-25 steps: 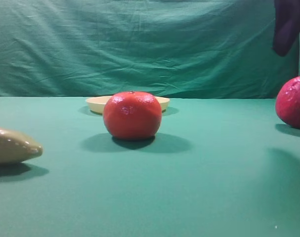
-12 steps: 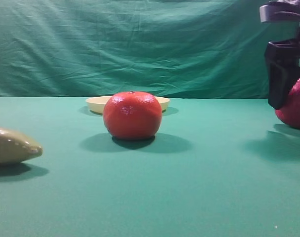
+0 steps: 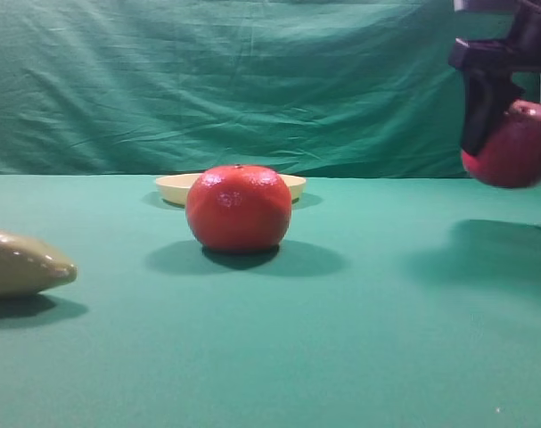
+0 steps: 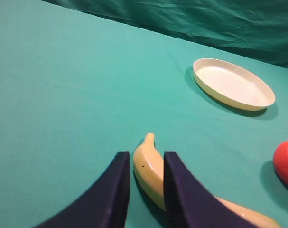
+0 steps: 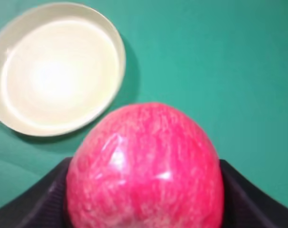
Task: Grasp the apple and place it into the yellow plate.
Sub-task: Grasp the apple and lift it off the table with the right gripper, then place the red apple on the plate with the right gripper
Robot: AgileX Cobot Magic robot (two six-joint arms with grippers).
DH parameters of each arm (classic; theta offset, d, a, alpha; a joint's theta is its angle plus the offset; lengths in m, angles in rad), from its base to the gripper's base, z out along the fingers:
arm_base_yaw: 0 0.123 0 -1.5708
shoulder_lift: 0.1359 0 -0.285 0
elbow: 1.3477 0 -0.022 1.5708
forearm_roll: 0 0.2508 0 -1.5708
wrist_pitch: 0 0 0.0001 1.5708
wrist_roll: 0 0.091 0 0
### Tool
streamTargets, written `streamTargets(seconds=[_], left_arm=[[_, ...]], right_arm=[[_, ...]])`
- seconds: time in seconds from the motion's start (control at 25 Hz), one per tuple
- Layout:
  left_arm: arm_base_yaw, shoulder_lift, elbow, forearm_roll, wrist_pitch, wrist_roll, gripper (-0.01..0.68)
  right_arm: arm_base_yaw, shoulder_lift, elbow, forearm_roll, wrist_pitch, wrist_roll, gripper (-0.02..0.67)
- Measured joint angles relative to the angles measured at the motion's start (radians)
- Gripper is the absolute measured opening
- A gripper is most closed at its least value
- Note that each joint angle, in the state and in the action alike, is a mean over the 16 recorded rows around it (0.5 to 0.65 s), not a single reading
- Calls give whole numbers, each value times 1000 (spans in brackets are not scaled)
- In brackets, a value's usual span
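The dark red apple (image 3: pixel 517 150) hangs in the air at the upper right, held in my right gripper (image 3: pixel 511 143), which is shut on it. In the right wrist view the apple (image 5: pixel 144 166) fills the space between the dark fingers (image 5: pixel 34 204). The yellow plate (image 5: pixel 53 71) lies below and ahead to the left. The plate (image 3: pixel 174 187) sits at the back of the table, partly hidden by the orange-red fruit; its inside (image 4: pixel 233 85) holds nothing. My left gripper (image 4: pixel 146 159) is open and low over the banana, holding nothing.
An orange-red tomato-like fruit (image 3: pixel 239 208) stands mid-table in front of the plate and shows at the edge of the left wrist view (image 4: pixel 286 161). A yellowish banana (image 3: pixel 20 263) lies at the left, under the left gripper (image 4: pixel 151 175). A green cloth covers the table and backdrop.
My right gripper came down around the apple at the right edge, closed on it and lifted it off the table, a little to the left. The other things have not moved.
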Motion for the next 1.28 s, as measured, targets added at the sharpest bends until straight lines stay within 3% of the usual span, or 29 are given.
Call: streamTargets(seconds=[0.48,1.0,1.16,1.28], left_arm=[[0,0,0,0,0,0,157],[0,0,0,0,0,0,157],[0,0,0,0,0,0,157],[0,0,0,0,0,0,157]], right_arm=[[183,266,-265,43,-237,-100,504],[238,363,-343,43,-325,-197,587],[239,319,-356,41,-292,-218,567],[239,262,-365,33,-251,-232,499]])
